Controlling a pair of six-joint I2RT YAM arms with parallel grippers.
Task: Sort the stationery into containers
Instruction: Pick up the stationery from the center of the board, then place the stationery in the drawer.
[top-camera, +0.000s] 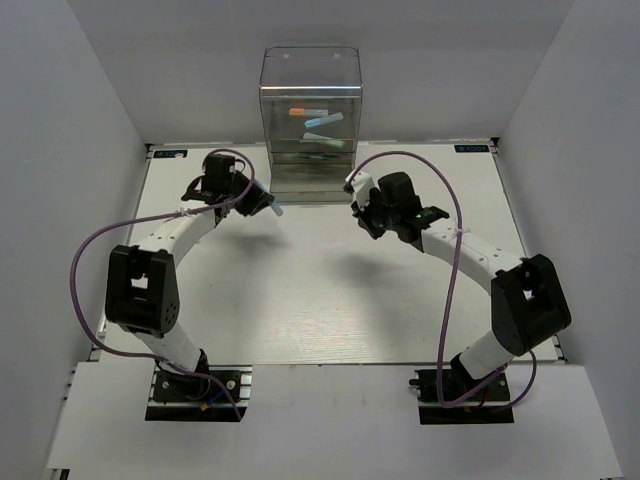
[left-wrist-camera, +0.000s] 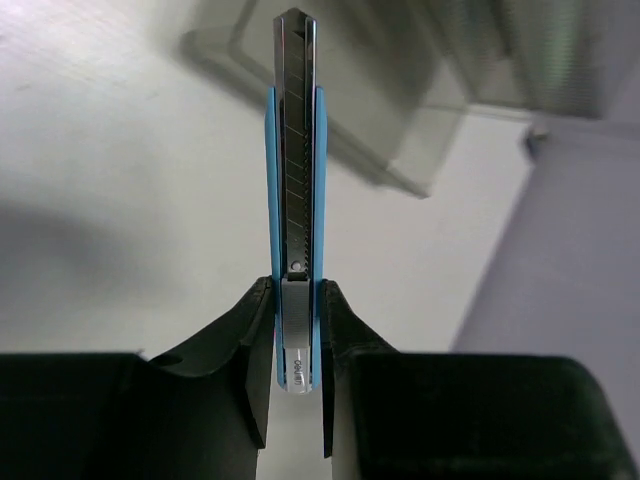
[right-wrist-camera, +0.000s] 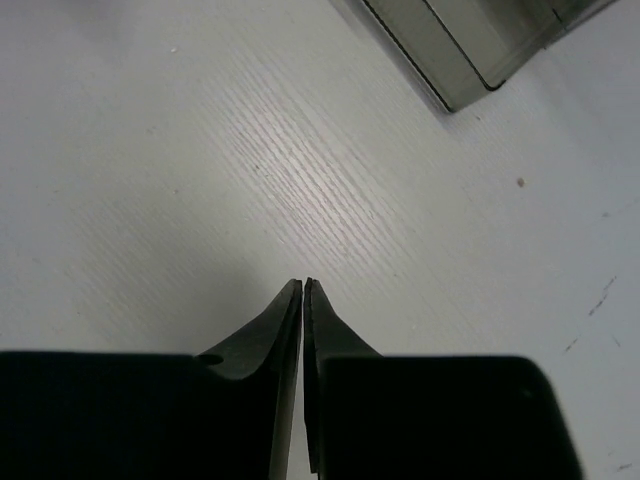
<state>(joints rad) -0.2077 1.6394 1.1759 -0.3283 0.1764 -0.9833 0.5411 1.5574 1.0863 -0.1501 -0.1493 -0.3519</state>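
Observation:
My left gripper (top-camera: 258, 200) is shut on a light-blue utility knife (top-camera: 274, 209) with a steel blade. In the left wrist view the knife (left-wrist-camera: 296, 170) sticks straight out beyond the fingertips, its rear end clamped between the two pads of the gripper (left-wrist-camera: 296, 292), and it points toward the blurred base of the clear plastic drawer box (left-wrist-camera: 440, 110). The box (top-camera: 310, 70) stands at the back centre and holds several capped markers (top-camera: 322, 123). My right gripper (top-camera: 358, 206) is shut and empty, over bare table (right-wrist-camera: 303, 285), front right of the box corner (right-wrist-camera: 460, 55).
Purple cables (top-camera: 90, 260) loop beside both arms. White walls close in the table on the left, back and right. The table (top-camera: 320, 290) is pale wood grain between the arms.

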